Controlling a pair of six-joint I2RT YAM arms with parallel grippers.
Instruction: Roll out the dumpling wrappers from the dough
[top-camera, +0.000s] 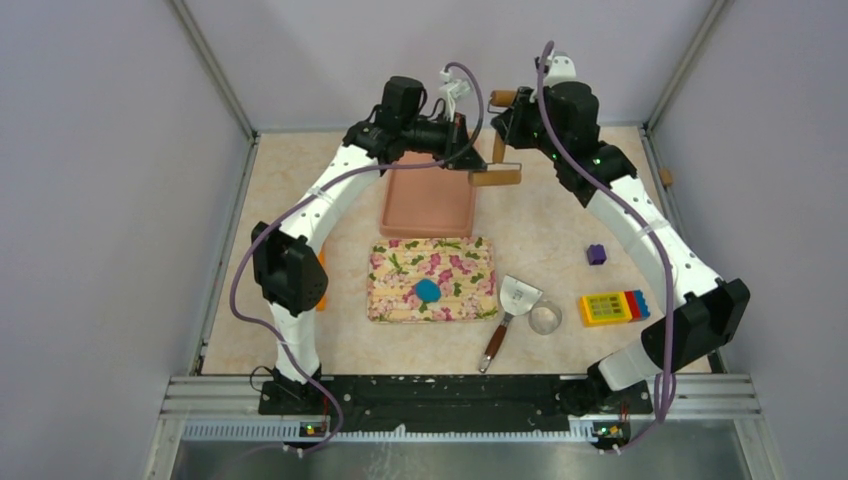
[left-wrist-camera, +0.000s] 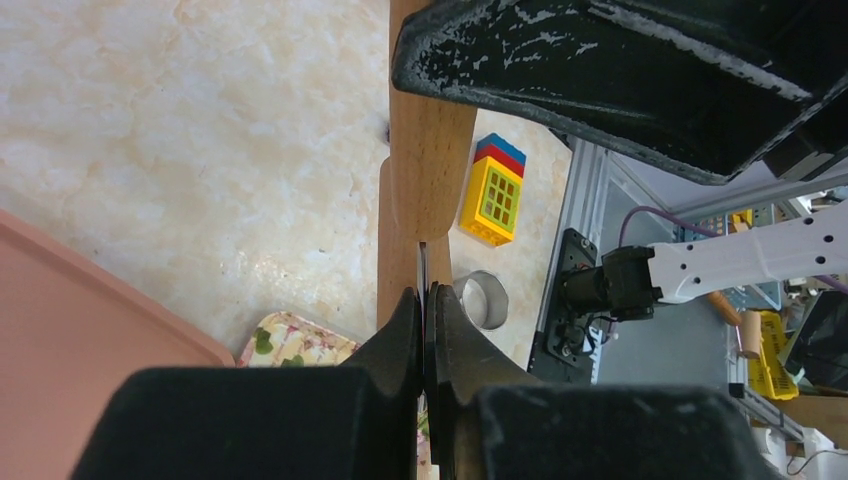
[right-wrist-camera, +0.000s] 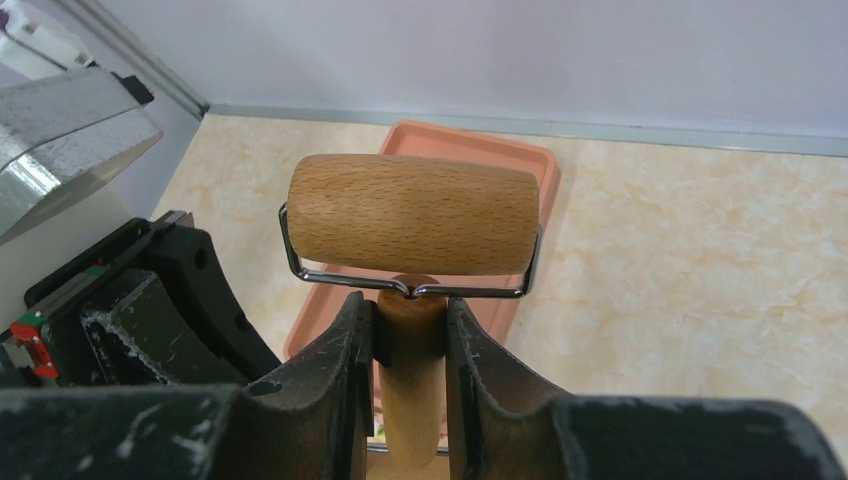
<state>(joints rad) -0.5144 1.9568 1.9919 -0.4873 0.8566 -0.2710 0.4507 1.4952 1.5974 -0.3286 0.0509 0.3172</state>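
On the marbled beige table (top-camera: 560, 215) a pink tray (top-camera: 430, 205) lies towards the far side, and a floral mat (top-camera: 460, 270) lies just in front of it. Right of the mat is a metal scraper (top-camera: 508, 315) with a wooden handle pointing to the near edge, and a metal ring cutter (top-camera: 532, 318) sits just beside its blade. Further right are a yellow-red-blue toy brick (top-camera: 612, 307) and, beyond it, a small purple block (top-camera: 597, 254). A wooden roller (right-wrist-camera: 415, 213) in a wire frame is raised off the table by the tray's far right corner.
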